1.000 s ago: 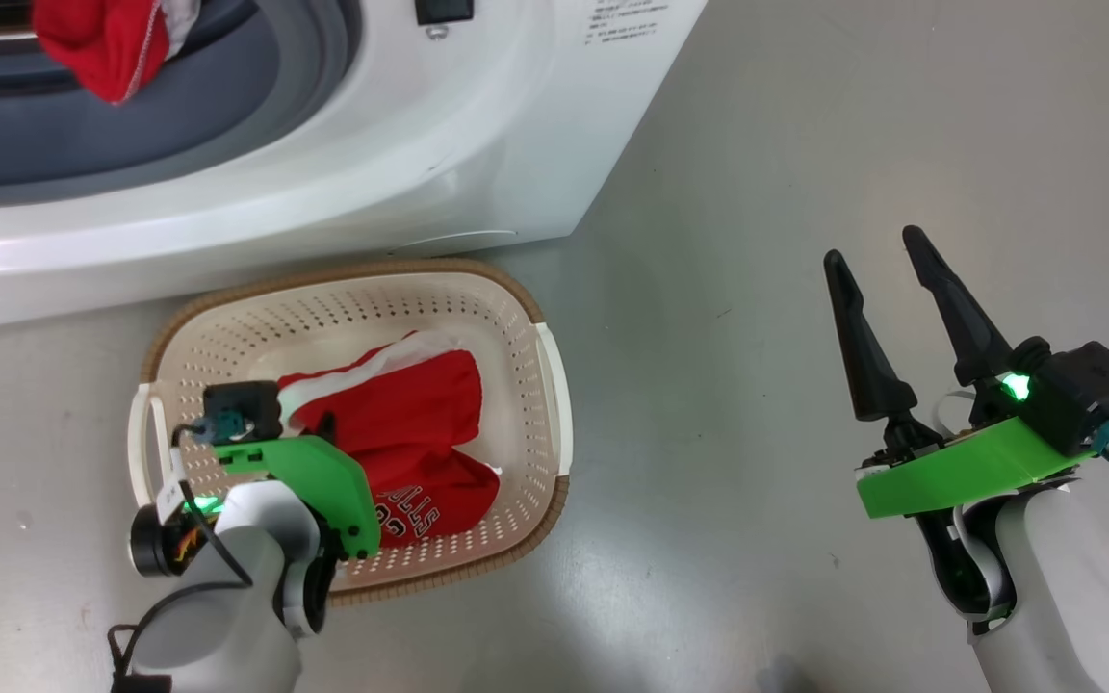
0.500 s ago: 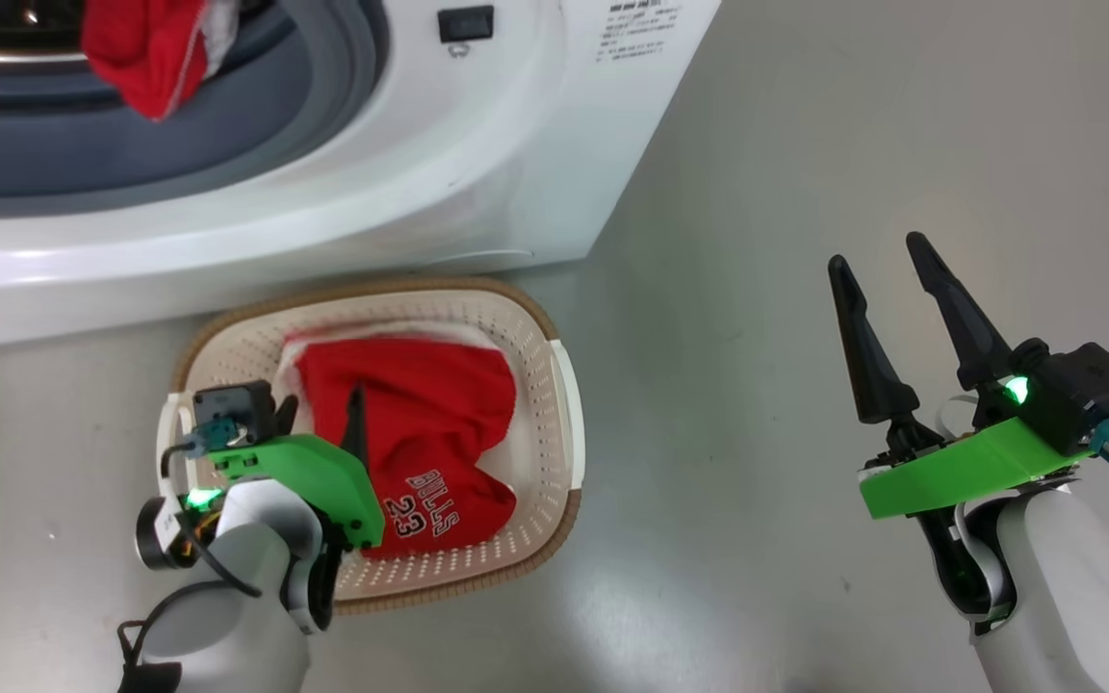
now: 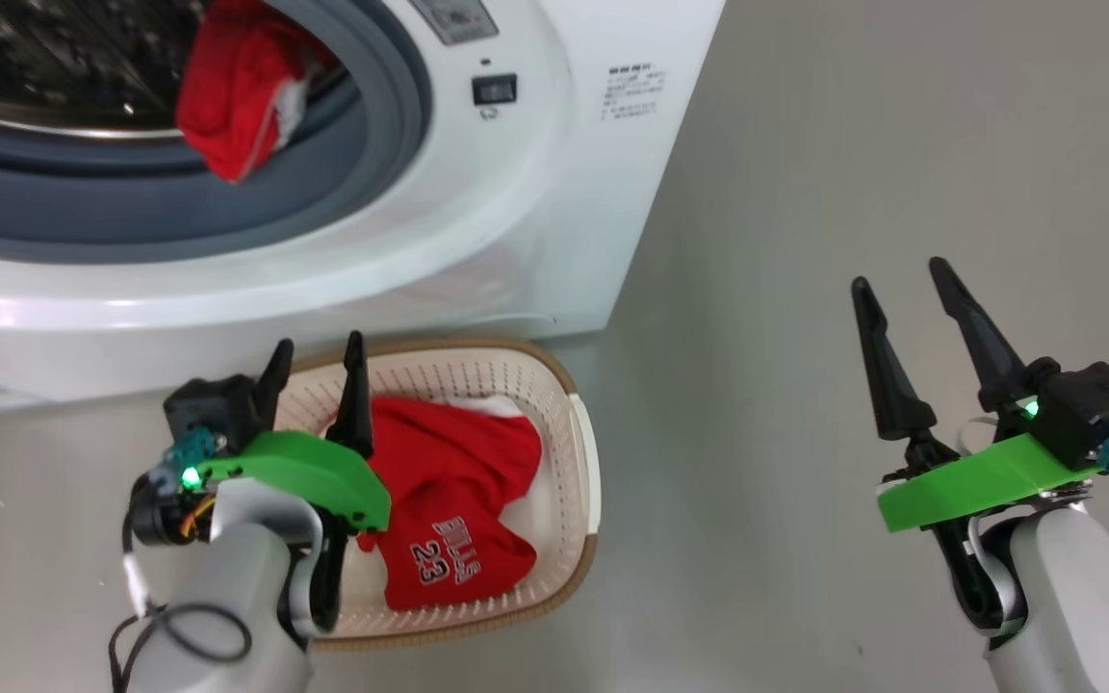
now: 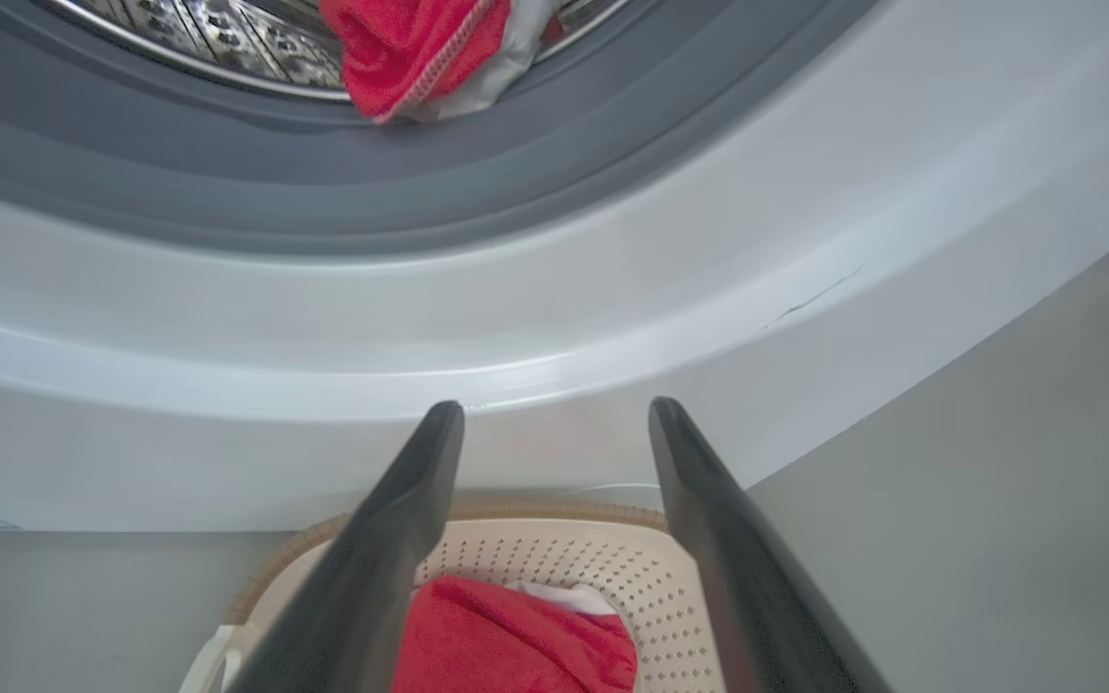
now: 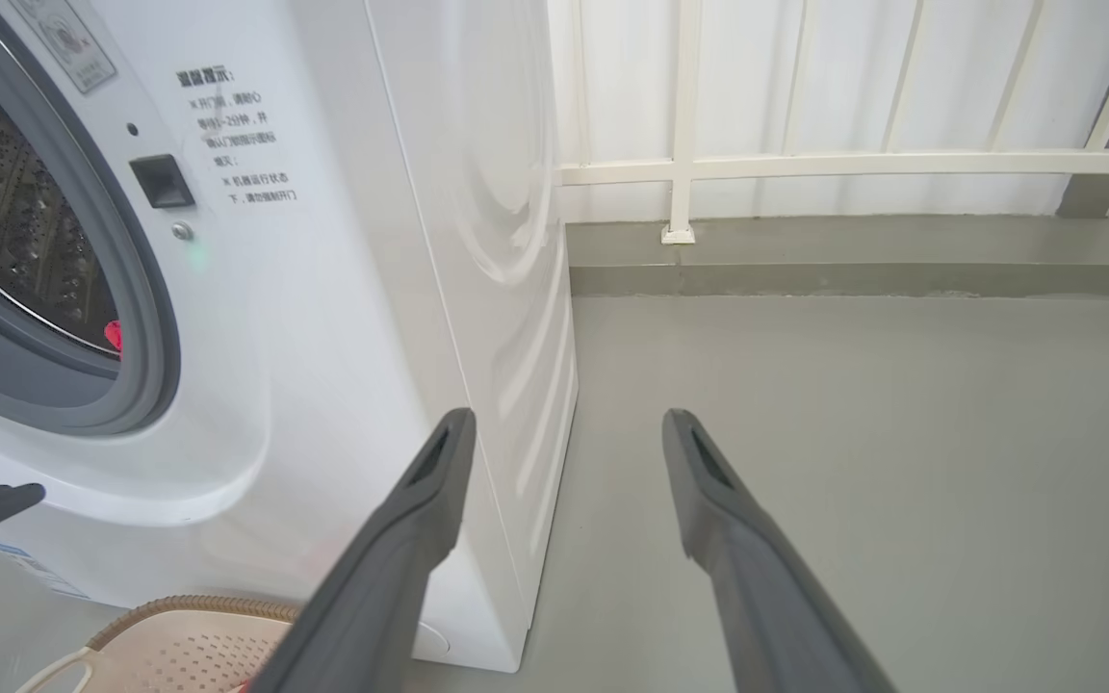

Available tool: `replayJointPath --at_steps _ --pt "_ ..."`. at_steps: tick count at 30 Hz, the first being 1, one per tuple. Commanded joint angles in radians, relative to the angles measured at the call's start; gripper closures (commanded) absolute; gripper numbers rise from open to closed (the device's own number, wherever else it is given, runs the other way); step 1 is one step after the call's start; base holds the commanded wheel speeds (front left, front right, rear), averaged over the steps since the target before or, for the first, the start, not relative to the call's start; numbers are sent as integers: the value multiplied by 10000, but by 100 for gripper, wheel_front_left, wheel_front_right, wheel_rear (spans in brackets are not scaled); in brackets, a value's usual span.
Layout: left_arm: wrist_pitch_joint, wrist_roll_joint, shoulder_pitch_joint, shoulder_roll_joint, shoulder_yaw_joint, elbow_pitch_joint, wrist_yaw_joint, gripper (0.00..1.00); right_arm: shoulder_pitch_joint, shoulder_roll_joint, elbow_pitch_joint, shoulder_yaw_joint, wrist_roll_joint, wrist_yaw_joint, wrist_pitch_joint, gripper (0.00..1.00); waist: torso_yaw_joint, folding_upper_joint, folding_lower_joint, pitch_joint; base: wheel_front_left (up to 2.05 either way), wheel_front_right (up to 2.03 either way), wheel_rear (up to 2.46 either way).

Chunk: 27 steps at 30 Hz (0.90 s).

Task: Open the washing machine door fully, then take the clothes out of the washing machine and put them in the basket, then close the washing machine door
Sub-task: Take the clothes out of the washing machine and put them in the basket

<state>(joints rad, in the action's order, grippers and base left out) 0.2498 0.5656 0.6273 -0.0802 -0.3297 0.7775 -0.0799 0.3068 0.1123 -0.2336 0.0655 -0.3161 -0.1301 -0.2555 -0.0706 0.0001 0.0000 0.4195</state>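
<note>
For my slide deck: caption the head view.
Red jersey in the basket, a second red garment hanging at the washing machine mouth, left jaws open above the basket.

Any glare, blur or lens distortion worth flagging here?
Head view: bright glare band across the washing machine front, otherwise sharp. Left wrist view: left claw soft near the lens. Right wrist view: right claw likewise soft; railing bars splay, wide-angle.

Jersey (image 3: 458,500) in basket (image 3: 477,371): white "BULLS" over "23". Washing machine (image 5: 352,289) front: small Chinese notice (image 5: 237,135), heading 温馨提示, rest too small to read. Sticker (image 5: 64,38) above it: illegible.
</note>
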Motion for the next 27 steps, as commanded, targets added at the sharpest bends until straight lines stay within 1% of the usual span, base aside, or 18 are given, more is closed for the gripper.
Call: replayJointPath --at_steps 1,2,3,4,5,9,14,17,27 --pt "115 -350 -607 -361 426 -1137 -267 0 -202 -1 216 -10 203 -6 -63 0 210 -1 0 -581 0 0 0" --pt "116 -465 -829 -382 502 -1602 -356 0 -229 4 214 -86 312 -6 -63 0 238 -1 0 -686 0 0 0" --pt "116 -465 -829 -382 502 -1602 -356 0 -229 4 214 -86 312 -6 -63 0 238 -1 0 -686 0 0 0" --pt "117 -746 -1265 -447 673 -2532 -582 0 -280 9 190 -247 544 -6 -63 0 285 -1 0 -877 0 0 0" --pt "117 -746 -1265 -447 673 -2532 -582 0 -280 9 190 -247 544 -6 -63 0 285 -1 0 -877 0 0 0" --pt "118 -1341 -2111 -555 932 -4155 -933 0 -364 -74 293 -604 866 -6 -63 0 378 -1 0 -1181 0 0 0" --pt "119 -1681 -3058 -647 1202 -5548 -921 0 -543 -186 514 -924 1278 -6 -63 0 446 -1 0 -1556 0 0 0" --pt "119 -2066 -3490 -866 1201 -6076 -972 0 -701 -256 635 -1064 1493 -6 -63 0 469 -1 0 -1794 0 0 0" --pt "103 -1899 -4751 -1102 1477 -6964 -1135 0 -1426 -448 1022 -1133 1911 -6 -63 0 326 -1 0 -2641 0 0 0"
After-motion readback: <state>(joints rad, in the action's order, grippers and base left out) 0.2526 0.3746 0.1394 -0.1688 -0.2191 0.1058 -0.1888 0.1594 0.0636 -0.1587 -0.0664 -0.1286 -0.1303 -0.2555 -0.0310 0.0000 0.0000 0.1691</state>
